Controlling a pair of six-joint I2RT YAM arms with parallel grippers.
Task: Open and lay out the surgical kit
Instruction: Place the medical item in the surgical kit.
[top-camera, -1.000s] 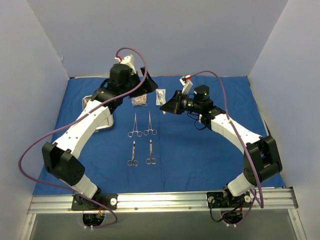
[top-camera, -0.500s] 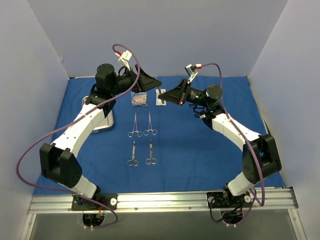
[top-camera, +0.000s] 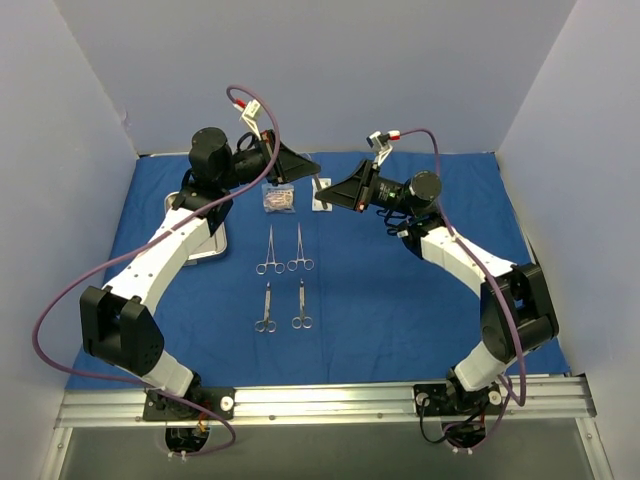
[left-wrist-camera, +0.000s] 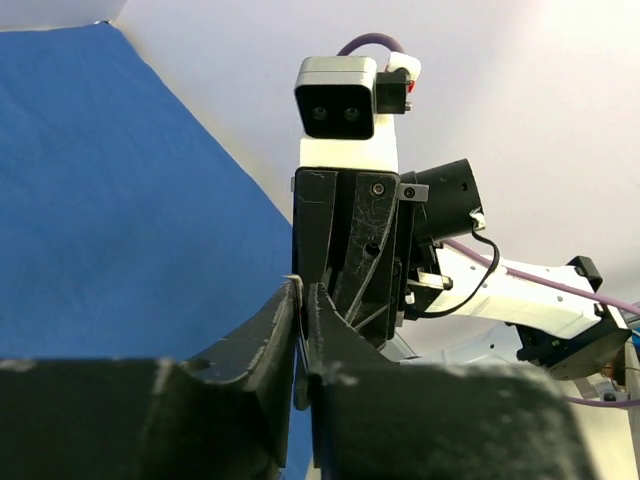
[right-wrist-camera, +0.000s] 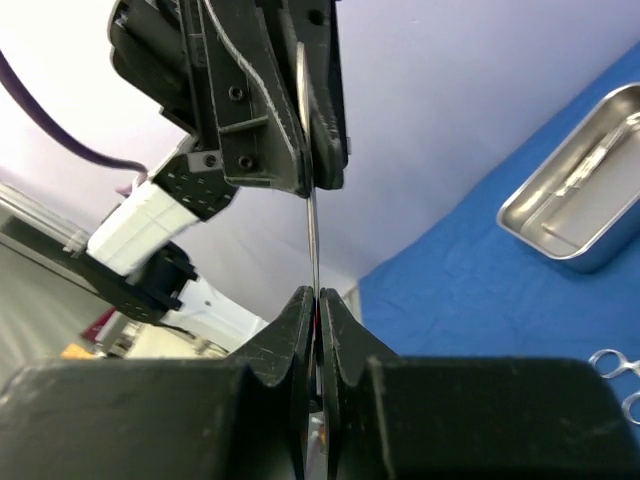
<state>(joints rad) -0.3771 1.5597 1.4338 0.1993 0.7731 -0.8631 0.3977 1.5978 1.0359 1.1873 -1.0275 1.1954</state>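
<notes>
Both wrists were already up off the cloth a second ago, have shifted and turned a little since, and now meet tip to tip above its far edge, and the left jaws have drawn in from wide.

Beneath them the blue cloth wrap (top-camera: 400, 300) lies spread flat as the work field. The steel tray (right-wrist-camera: 575, 245) sits at its far left, partly under the left arm, with something thin inside that we cannot name. The four scissor-like instruments (top-camera: 299, 250) are set out in two neat pairs mid-cloth, well apart from the tray. The two clear packets (top-camera: 279, 199) lie side by side just beyond them.

Smallest is the pair of tweezers (right-wrist-camera: 312, 240), held in the air and spanning the two grippers. The right gripper (right-wrist-camera: 316, 310) is clamped tight on one end. The left gripper (left-wrist-camera: 303, 320) is pinched on the other, a silver sliver showing between its fingers. We judge this a handover, so the left arm can take the piece at a better angle for laying it down.
</notes>
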